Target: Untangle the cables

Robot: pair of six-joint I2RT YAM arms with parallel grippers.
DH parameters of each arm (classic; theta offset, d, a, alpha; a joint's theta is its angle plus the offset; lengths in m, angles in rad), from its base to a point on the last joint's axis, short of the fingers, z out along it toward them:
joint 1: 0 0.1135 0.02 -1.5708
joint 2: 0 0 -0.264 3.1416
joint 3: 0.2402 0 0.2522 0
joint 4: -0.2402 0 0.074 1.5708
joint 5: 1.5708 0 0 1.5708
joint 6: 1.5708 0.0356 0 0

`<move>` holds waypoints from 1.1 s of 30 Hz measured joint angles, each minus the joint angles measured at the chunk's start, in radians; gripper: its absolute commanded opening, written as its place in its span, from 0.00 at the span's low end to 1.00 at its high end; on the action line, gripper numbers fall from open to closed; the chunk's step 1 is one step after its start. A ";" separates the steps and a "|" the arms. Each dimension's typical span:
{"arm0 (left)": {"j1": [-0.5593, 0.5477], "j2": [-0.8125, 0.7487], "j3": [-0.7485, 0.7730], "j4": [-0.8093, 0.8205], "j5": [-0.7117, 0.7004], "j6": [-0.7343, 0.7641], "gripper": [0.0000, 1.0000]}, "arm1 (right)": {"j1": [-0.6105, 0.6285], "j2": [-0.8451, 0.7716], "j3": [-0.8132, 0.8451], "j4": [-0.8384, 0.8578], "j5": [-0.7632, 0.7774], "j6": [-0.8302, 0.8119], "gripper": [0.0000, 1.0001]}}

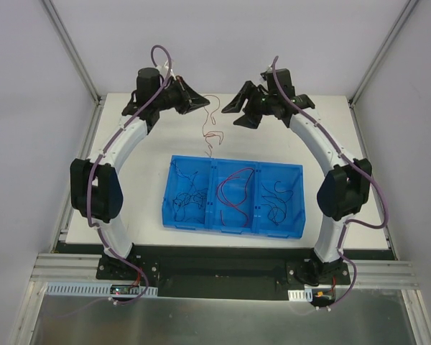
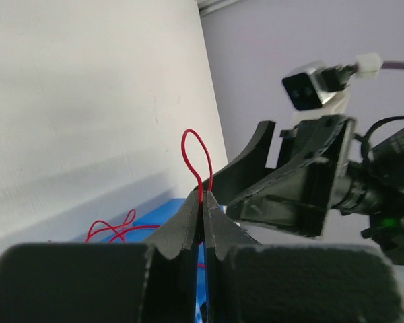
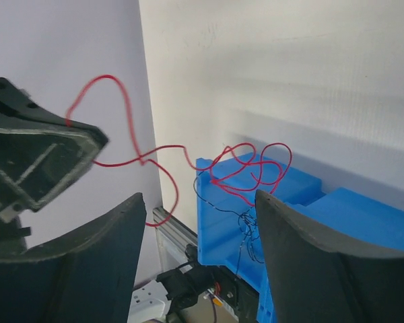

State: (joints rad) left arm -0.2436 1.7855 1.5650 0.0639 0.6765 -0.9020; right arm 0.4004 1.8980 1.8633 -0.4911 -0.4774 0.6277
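Observation:
My left gripper (image 1: 203,105) is shut on a thin red cable (image 1: 214,119) and holds it raised behind the blue tray (image 1: 230,227). The cable hangs in loops near the back edge of the tray's left compartment, where tangled black cables (image 1: 187,195) lie. In the left wrist view the cable (image 2: 196,158) loops out above the closed fingertips (image 2: 188,215). My right gripper (image 1: 237,115) is open and empty, facing the left one. In the right wrist view the red cable (image 3: 155,161) hangs free from the left gripper (image 3: 34,161) near the tray (image 3: 310,195), above and beyond my open right gripper (image 3: 202,229).
The tray has three compartments. The middle one holds a magenta-purple cable (image 1: 230,188), the right one black cables (image 1: 276,201). The tray sits on a white table (image 1: 129,201) with grey walls on three sides. Both arms arch over the tray's sides.

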 measured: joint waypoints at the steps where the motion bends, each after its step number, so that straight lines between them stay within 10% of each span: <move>1: 0.004 0.000 0.003 0.005 0.003 -0.008 0.00 | 0.000 0.000 -0.012 0.008 0.000 -0.011 0.66; 33: 0.032 0.000 0.039 0.230 0.052 -0.240 0.00 | 0.053 0.047 -0.135 0.180 -0.075 -0.026 0.61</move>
State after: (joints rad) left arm -0.2111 1.7855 1.6043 0.2935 0.7288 -1.1416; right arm 0.4534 1.9450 1.7287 -0.3115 -0.5526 0.6022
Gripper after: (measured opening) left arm 0.006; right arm 0.594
